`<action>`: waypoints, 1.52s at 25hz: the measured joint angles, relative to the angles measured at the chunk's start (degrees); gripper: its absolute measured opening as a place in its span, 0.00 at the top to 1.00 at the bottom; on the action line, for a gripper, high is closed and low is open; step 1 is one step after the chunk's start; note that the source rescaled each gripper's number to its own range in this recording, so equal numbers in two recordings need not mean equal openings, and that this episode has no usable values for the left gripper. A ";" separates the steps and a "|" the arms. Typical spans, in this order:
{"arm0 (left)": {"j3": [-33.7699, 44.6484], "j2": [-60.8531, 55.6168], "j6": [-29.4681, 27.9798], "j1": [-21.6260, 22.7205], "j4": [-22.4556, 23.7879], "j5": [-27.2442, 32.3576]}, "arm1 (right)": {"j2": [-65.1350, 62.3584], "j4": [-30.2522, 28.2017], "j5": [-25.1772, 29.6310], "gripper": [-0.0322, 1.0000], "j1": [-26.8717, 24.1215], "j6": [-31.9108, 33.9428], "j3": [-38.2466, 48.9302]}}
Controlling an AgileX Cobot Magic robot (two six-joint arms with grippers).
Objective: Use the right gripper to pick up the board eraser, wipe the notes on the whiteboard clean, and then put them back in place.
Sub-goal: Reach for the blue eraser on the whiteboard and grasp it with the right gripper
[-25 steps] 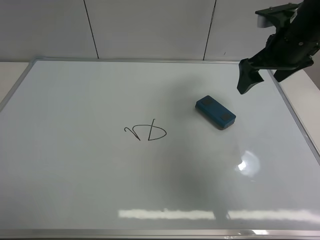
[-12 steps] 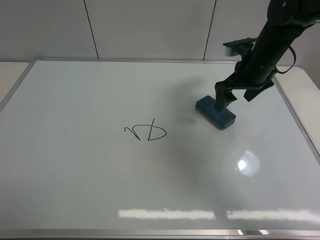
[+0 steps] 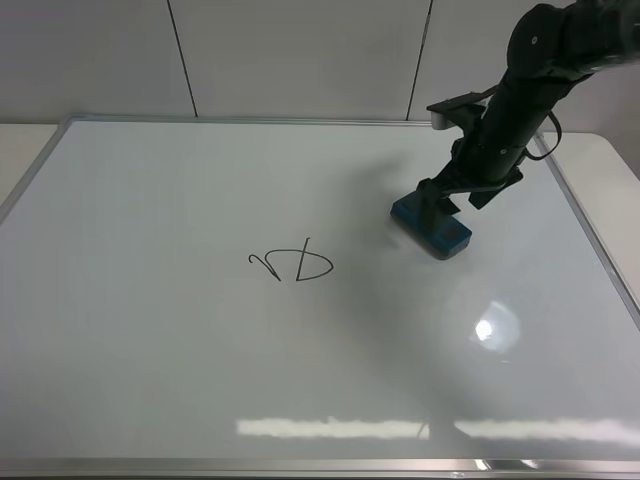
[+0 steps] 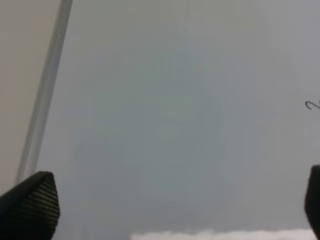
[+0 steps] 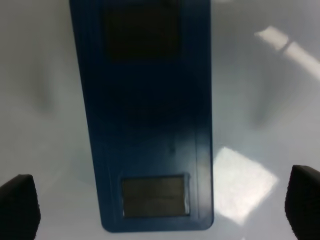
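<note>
The teal-blue board eraser [image 3: 452, 237] lies flat on the whiteboard [image 3: 150, 330], right of centre. My right gripper [image 3: 438, 205] is down over its middle, open, with a finger on either side. In the right wrist view the eraser [image 5: 145, 115] runs lengthwise between the two black fingertips [image 5: 17, 205], which stand well clear of its sides. The notes [image 3: 290, 263], a black scribble, sit near the board's centre, left of the eraser. My left gripper [image 4: 170, 205] is open and empty above the bare board [image 4: 165, 125]; an end of the notes [image 4: 312, 105] shows at that view's edge.
The board's silver frame [image 3: 590, 235] runs close to the right of the eraser, and it also shows in the left wrist view [image 4: 45, 100]. A white panelled wall [image 3: 300, 55] stands behind the board. Light glare [image 3: 495, 328] marks the board's lower right.
My right arm has come down from above the board's back right corner and moved left onto the eraser, its open fingers now straddling it. The eraser and the notes have not moved.
</note>
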 joint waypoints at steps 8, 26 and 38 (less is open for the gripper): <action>0.00 0.00 0.00 0.00 0.00 0.00 | 7.05 -0.98 1.65 0.04 2.61 -0.85 -7.68; 0.00 0.00 0.00 0.00 0.00 0.00 | 8.75 -3.05 5.96 0.04 6.09 -5.63 -9.59; 0.00 0.00 0.00 0.00 0.00 0.00 | 8.12 -5.20 7.47 0.04 5.51 -0.81 -9.59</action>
